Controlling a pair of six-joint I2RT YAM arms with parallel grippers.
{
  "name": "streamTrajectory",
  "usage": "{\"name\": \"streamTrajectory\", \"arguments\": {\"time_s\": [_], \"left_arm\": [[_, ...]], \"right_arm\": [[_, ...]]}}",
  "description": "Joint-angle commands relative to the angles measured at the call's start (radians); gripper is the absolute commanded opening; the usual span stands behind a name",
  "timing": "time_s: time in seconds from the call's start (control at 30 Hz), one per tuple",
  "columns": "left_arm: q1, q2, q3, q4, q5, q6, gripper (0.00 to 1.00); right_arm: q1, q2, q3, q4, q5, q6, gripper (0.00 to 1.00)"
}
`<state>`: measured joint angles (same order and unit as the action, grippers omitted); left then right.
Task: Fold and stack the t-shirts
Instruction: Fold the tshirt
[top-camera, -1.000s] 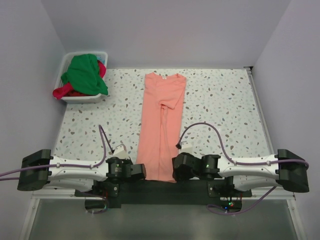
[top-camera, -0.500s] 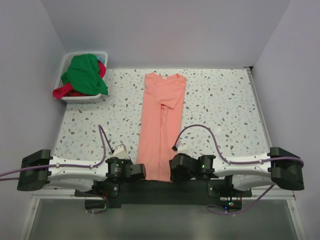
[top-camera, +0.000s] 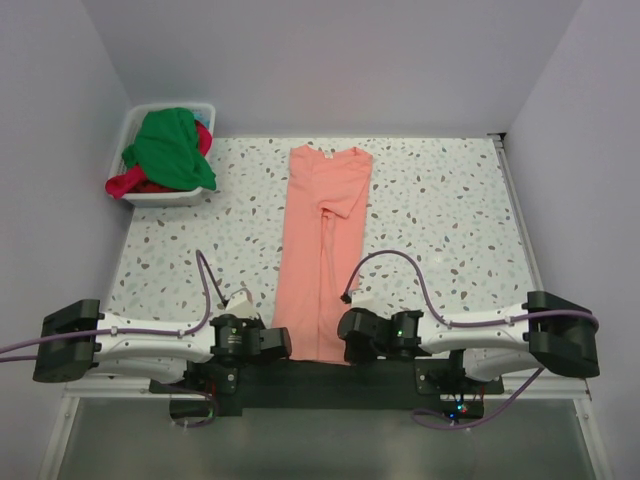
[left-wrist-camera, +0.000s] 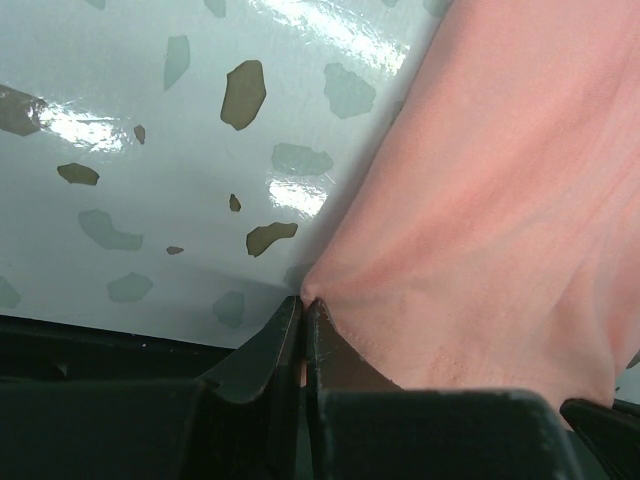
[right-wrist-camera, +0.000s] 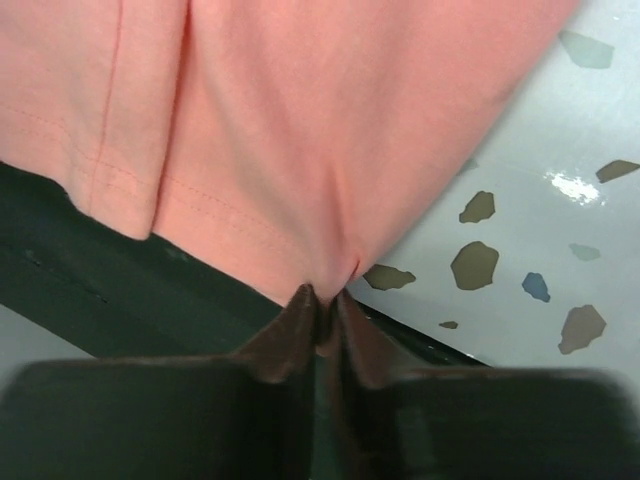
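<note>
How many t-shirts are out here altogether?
3. The salmon-pink shirt lies flat along the middle of the table. The green shirt and the red shirt are bundled in the white tub at the far left corner. More could be hidden beneath them.

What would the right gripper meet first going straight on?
The pink shirt; the right gripper pinches its hem corner. Further on, probably the table, though depth is unclear.
</note>
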<state>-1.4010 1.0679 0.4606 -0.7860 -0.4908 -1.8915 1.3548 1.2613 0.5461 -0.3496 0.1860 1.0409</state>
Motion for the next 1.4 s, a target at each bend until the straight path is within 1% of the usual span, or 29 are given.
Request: {"name": "streamTrajectory", "arguments": {"time_s": [0.0, 0.03, 0.17, 0.33, 0.43, 0.6, 0.77, 0.93, 1.13, 1.33, 1.37], "left_arm": [[0.004, 0.009, -0.034, -0.035, 0.001, -0.004, 0.07], [0.005, 0.009, -0.033, -0.039, 0.003, -0.011, 0.06], [0.004, 0.006, -0.028, -0.071, 0.000, -0.020, 0.00], [0.002, 0.001, -0.008, -0.098, -0.012, -0.012, 0.00], [0.003, 0.004, -0.005, -0.079, -0.012, 0.002, 0.00], [-0.001, 0.043, 0.012, -0.038, -0.005, 0.035, 0.00], [-0.006, 0.070, 0.056, -0.015, -0.034, 0.083, 0.00], [-0.023, 0.069, 0.098, -0.024, -0.063, 0.106, 0.00], [-0.056, 0.066, 0.144, -0.059, -0.120, 0.112, 0.00], [-0.067, 0.058, 0.187, -0.113, -0.184, 0.089, 0.00], [-0.067, 0.056, 0.196, -0.127, -0.198, 0.059, 0.00]], "right_arm": [[0.006, 0.007, 0.009, -0.047, 0.009, 0.008, 0.00], [0.004, 0.000, 0.011, -0.058, 0.013, 0.013, 0.00], [0.006, -0.054, -0.002, -0.110, 0.027, 0.033, 0.00], [0.009, -0.143, -0.047, -0.152, 0.026, 0.067, 0.00], [0.010, -0.175, -0.069, -0.163, 0.023, 0.077, 0.00], [0.014, -0.177, -0.069, -0.152, 0.029, 0.070, 0.00], [0.017, -0.137, -0.023, -0.150, 0.052, 0.042, 0.00], [0.015, -0.129, 0.038, -0.186, 0.116, 0.015, 0.00], [0.015, -0.174, 0.118, -0.275, 0.237, 0.007, 0.00], [0.015, -0.201, 0.164, -0.353, 0.328, 0.007, 0.00], [0.015, -0.204, 0.172, -0.365, 0.358, 0.007, 0.00]]}}
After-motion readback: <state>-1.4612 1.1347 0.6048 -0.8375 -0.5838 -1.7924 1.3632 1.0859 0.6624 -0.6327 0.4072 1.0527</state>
